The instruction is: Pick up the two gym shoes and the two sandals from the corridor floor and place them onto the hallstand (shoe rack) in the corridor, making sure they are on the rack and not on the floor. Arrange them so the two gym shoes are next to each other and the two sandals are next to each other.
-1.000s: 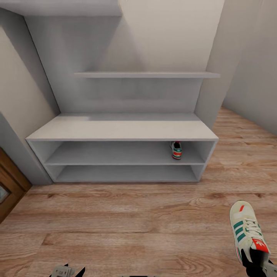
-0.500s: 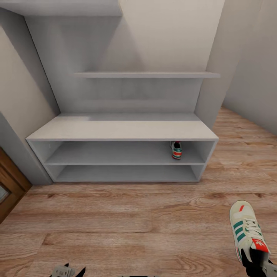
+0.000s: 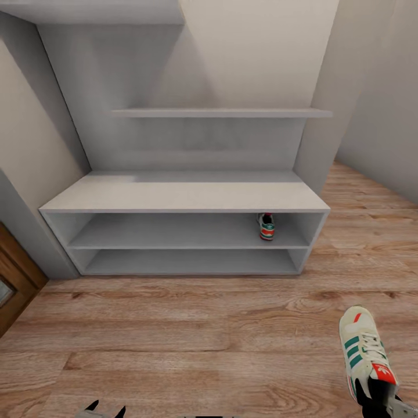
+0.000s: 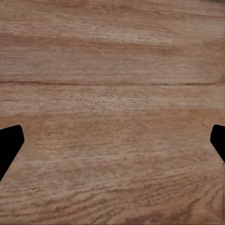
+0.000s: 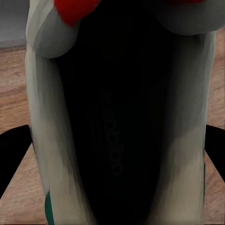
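The pale grey hallstand stands ahead against the wall. One gym shoe rests at the right end of its upper low shelf. My right gripper is shut on the heel of the second gym shoe, held above the corridor floor with its toe toward the rack. In the right wrist view the shoe's dark opening sits between the black fingers. My left gripper is open over bare planks, low at the head view's edge. The sandals are out of view.
A brown wooden door stands at the left beside the rack. Grey walls close in on both sides, and the corridor floor continues to the right past the hallstand. Two stepped shelves rise above the flat top.
The held gym shoe and my right gripper have shifted slightly left and lower in the head view. My left gripper has sunk a little toward the picture's bottom edge.
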### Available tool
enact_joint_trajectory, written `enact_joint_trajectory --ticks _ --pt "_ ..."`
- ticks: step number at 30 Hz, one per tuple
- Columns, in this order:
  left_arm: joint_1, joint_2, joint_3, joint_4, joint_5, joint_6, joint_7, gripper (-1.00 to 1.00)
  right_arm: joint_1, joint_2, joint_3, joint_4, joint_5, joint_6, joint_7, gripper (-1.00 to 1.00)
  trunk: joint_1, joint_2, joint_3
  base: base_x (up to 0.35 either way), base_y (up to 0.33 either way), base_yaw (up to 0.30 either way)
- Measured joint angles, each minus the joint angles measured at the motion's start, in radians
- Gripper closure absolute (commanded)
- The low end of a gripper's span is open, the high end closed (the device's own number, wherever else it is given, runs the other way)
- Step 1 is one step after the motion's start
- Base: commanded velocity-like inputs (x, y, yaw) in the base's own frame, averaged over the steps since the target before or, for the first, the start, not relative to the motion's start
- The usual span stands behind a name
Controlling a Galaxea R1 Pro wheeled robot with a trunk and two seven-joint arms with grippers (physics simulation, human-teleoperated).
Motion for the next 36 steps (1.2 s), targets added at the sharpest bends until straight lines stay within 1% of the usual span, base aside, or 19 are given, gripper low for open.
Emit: enact_joint_trajectory --ticks 1,2,4,6,9,11,12,14,15,17,19,20,22,23,24,28,29,30,36 --pt "0.000 -0.002 -0.001 0.003 0.017 -0.007 -0.001 -1.00 -0.001 0.025 0.029 0.045 0.055 0.015 0.001 1.00 0.000 0.000 0.000 0.000 0.000 0.000" --pt "0.000 0.000 -0.001 0.003 0.019 -0.007 -0.001 -1.00 -0.001 0.042 0.194 0.089 0.092 0.028 0.003 1.00 0.000 0.000 0.000 0.000 0.000 0.000" --pt "0.000 0.002 0.000 0.003 0.022 -0.006 -0.001 -1.00 -0.001 0.057 0.257 0.072 0.094 0.071 -0.003 1.00 0.000 0.000 0.000 0.000 0.000 0.000" --pt "0.000 0.004 0.000 0.003 0.025 -0.006 -0.001 -1.00 -0.002 0.069 0.277 0.058 0.097 0.113 -0.005 1.00 0.000 0.000 0.000 0.000 0.000 0.000" --pt "0.000 0.006 0.000 0.003 0.027 -0.006 -0.001 -1.00 -0.003 0.095 0.299 0.009 0.101 0.226 -0.010 1.00 0.000 0.000 0.000 0.000 0.000 0.000" --pt "0.000 0.007 -0.001 0.003 0.028 -0.007 -0.001 -1.00 -0.006 0.118 0.308 -0.038 0.102 0.337 -0.015 1.00 0.000 0.000 0.000 0.000 0.000 0.000" --pt "0.000 0.006 -0.001 0.003 0.027 -0.007 -0.001 -1.00 -0.013 0.138 0.313 -0.078 0.103 0.429 -0.026 1.00 0.000 0.000 0.000 0.000 0.000 0.000" --pt "0.000 0.006 -0.003 0.003 0.026 -0.007 -0.001 -1.00 -0.025 0.163 0.319 -0.118 0.103 0.518 -0.050 1.00 0.000 0.000 0.000 0.000 0.000 0.000" --pt "0.000 0.005 -0.007 0.003 0.023 -0.007 -0.002 -1.00 -0.040 0.188 0.334 -0.146 0.102 0.587 -0.087 1.00 0.000 0.000 0.000 0.000 0.000 0.000" --pt "0.000 0.004 -0.010 0.003 0.021 -0.007 -0.002 -1.00 -0.058 0.217 0.356 -0.167 0.103 0.651 -0.138 1.00 0.000 0.000 0.000 0.000 0.000 0.000" --pt "0.000 0.003 -0.013 0.003 0.019 -0.007 -0.002 -1.00 -0.090 0.256 0.402 -0.186 0.102 0.715 -0.222 1.00 0.000 0.000 0.000 0.000 0.000 0.000" --pt "0.000 0.003 -0.014 0.003 0.018 -0.007 -0.002 -1.00 -0.118 0.279 0.455 -0.192 0.099 0.742 -0.295 1.00 0.000 0.000 0.000 0.000 0.000 0.000" --pt "0.000 0.003 -0.014 0.003 0.018 -0.007 -0.002 -1.00 -0.151 0.301 0.510 -0.196 0.100 0.759 -0.362 1.00 0.000 0.000 0.000 0.000 0.000 0.000" --pt "0.000 0.004 -0.015 0.003 0.017 -0.007 -0.002 -1.00 -0.188 0.325 0.570 -0.197 0.096 0.774 -0.427 1.00 0.000 0.000 0.000 0.000 0.000 0.000" --pt "0.000 0.004 -0.015 0.003 0.018 -0.007 -0.002 -1.00 -0.238 0.332 0.602 -0.196 0.099 0.784 -0.464 1.00 0.000 0.000 0.000 0.000 0.000 0.000" --pt "0.000 0.005 -0.014 0.003 0.024 -0.008 -0.002 -1.00 -0.321 0.332 0.627 -0.173 0.098 0.823 -0.495 1.00 0.000 0.000 0.000 0.000 0.000 0.000" --pt "0.000 0.006 -0.011 0.003 0.026 -0.009 -0.002 -1.00 -0.384 0.332 0.631 -0.135 0.088 0.891 -0.502 1.00 0.000 0.000 0.000 0.000 0.000 0.000" --pt "0.000 0.006 -0.010 0.003 0.026 -0.009 -0.002 -1.00 -0.421 0.332 0.633 -0.132 0.101 0.925 -0.504 1.00 0.000 0.000 0.000 0.000 0.000 0.000" --pt "0.000 0.006 -0.006 0.003 0.027 -0.009 -0.003 -1.00 -0.511 0.332 0.634 -0.126 0.096 0.958 -0.570 1.00 0.000 0.000 0.000 0.000 0.000 0.000"
